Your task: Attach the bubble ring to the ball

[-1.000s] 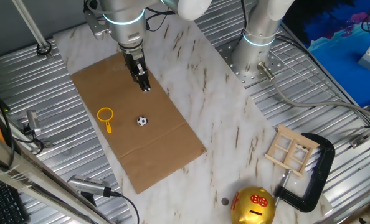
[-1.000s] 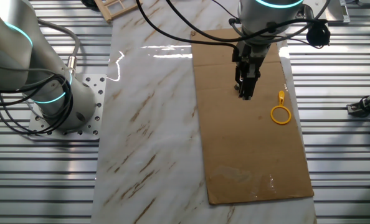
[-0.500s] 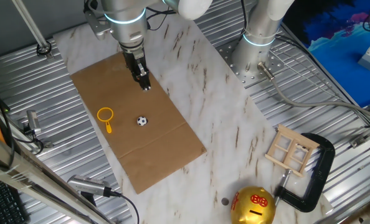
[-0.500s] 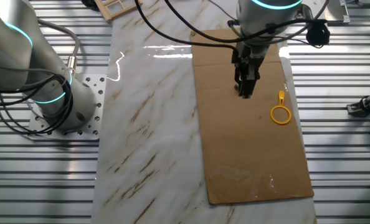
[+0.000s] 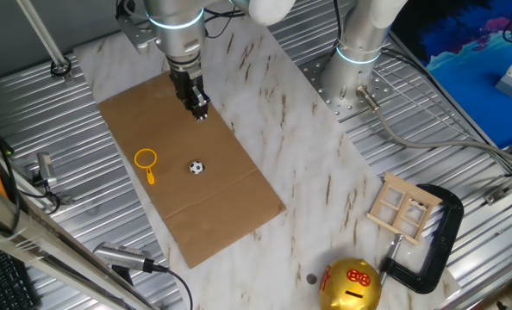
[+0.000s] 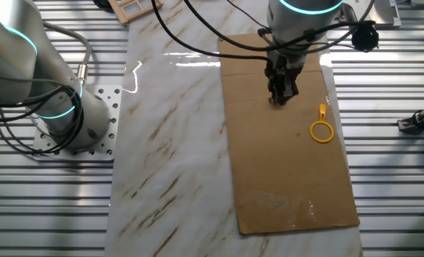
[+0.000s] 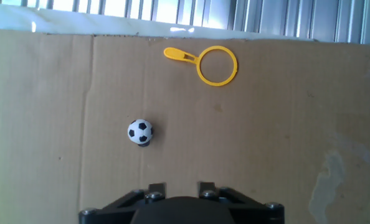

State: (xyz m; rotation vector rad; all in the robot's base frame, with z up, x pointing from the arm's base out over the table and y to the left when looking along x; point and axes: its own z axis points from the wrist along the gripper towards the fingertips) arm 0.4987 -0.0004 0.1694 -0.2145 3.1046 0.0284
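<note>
The yellow bubble ring (image 5: 146, 161) lies flat on the brown cardboard sheet (image 5: 230, 211), left of the small black-and-white ball (image 5: 196, 168). My gripper (image 5: 201, 112) hangs over the far part of the cardboard, well apart from both, with its fingers partly closed and nothing between them. In the hand view the ball (image 7: 139, 132) lies left of centre and the ring (image 7: 216, 65) lies further out, handle pointing left. In the other fixed view the ring (image 6: 322, 128) shows to the right of the gripper (image 6: 279, 100); the ball is hidden there.
The cardboard lies on a marble tabletop (image 5: 325, 189). A gold round piggy bank (image 5: 351, 286), a black clamp (image 5: 433, 250) and a small wooden frame (image 5: 402, 207) are at the near right. A second robot base (image 5: 355, 73) stands at the back.
My gripper has moved a little towards the far end of the cardboard, away from the ball. The ring and ball have not moved.
</note>
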